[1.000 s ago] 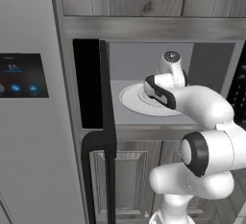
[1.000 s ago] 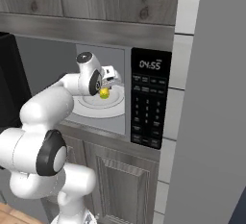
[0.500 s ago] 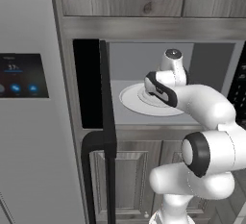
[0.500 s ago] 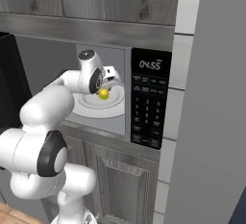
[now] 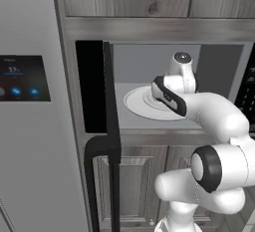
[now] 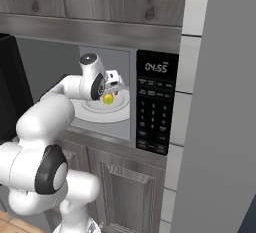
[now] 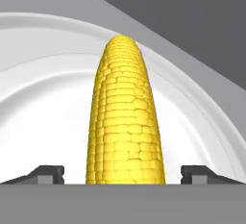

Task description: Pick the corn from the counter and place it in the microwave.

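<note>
The yellow corn [image 7: 125, 122] lies on the white round plate [image 7: 43, 112] inside the microwave [image 5: 149, 61], pointing away from the hand. My gripper [image 7: 124, 172] is open, one dark fingertip [image 7: 48, 172] on each side of the cob with a gap showing at both. From the right base the corn [image 6: 108, 98] shows just under the gripper [image 6: 113, 84], over the plate [image 6: 100, 113]. In the left base view the wrist hides the corn above the plate [image 5: 137, 101]. A corner of the wooden counter is in view at the bottom left from the right base.
The black microwave door [image 5: 110, 106] stands open to the left, with its long handle [image 5: 92, 176] hanging below. The control panel [image 6: 155, 102] is right of the cavity. A grey fridge with a blue-lit display [image 5: 20, 79] is at the left. Wooden cabinets sit above and below.
The hand has shifted only slightly inside the microwave. The corn stays in the same spot on the plate.
</note>
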Motion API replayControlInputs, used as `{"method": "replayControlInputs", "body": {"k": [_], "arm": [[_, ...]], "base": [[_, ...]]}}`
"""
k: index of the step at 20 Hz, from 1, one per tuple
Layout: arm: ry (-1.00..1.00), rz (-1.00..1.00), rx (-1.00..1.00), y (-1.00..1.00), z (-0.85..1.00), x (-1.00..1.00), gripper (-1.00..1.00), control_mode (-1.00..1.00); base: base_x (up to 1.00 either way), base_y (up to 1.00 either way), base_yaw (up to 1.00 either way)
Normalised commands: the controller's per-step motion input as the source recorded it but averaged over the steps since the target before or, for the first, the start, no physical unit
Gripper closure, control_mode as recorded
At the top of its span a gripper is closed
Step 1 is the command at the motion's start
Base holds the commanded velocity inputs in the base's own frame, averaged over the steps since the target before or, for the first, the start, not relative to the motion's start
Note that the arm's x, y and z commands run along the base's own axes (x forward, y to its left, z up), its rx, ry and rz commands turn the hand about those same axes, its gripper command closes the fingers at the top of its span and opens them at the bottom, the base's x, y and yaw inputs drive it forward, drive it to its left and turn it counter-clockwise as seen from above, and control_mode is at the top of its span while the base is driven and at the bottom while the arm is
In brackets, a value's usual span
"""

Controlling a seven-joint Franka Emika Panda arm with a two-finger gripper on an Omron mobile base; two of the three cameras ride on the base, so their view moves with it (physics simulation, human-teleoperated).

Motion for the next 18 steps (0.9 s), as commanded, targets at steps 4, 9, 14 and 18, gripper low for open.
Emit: {"method": "replayControlInputs", "body": {"k": [4, 9, 14, 18], "arm": [[-0.07, 0.00, 0.01, 0.00, 0.00, -0.72, -1.00, -1.00], [-0.09, 0.00, 0.02, 0.00, 0.02, -0.95, -1.00, -1.00], [-0.10, -0.01, 0.08, -0.01, 0.17, -1.00, -1.00, -1.00], [-0.10, -0.02, 0.15, 0.00, 0.33, -1.00, -1.00, -1.00]], "base": [[0.00, 0.00, 0.00], [0.00, 0.00, 0.00], [0.00, 0.00, 0.00], [0.00, 0.00, 0.00]]}}
